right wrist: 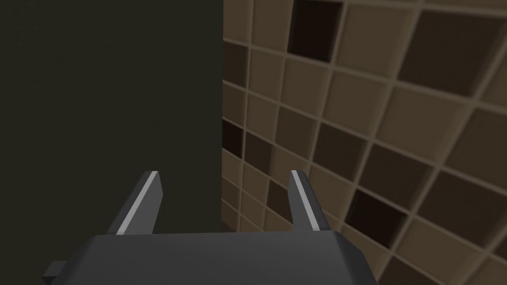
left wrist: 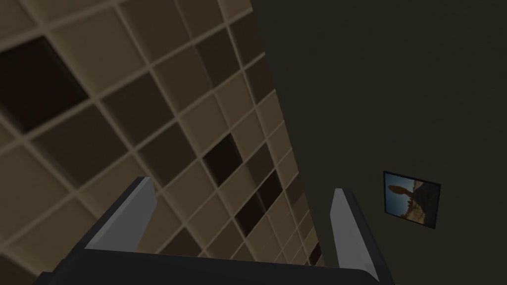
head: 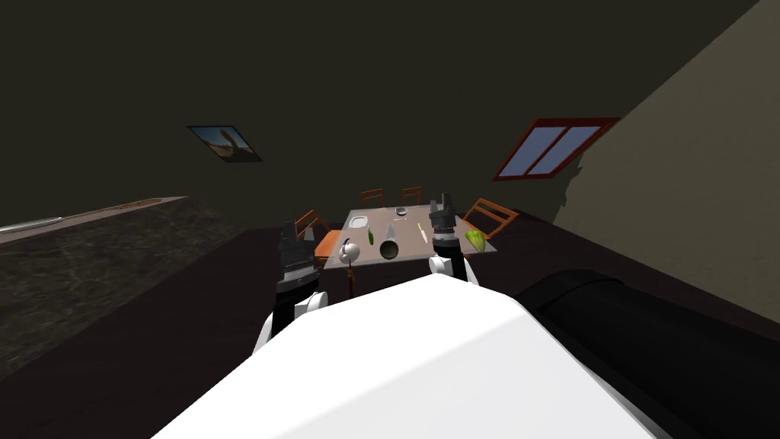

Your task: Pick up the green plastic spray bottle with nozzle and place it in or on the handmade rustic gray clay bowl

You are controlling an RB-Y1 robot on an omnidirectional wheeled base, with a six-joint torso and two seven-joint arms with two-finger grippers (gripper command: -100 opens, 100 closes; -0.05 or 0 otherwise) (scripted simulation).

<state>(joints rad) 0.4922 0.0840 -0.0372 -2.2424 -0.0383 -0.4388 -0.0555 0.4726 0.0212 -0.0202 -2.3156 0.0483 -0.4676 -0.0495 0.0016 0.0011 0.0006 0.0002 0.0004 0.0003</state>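
Left gripper (head: 289, 229) upright, spread; right gripper (head: 442, 202) perhaps higher.

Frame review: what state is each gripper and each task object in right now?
left gripper: open, holding nothing.
right gripper: open, holding nothing.
green bottle: resting on the table, not grasped.
grey bowl: on the table's far side, apart from the green bottle; contents too small to tell.
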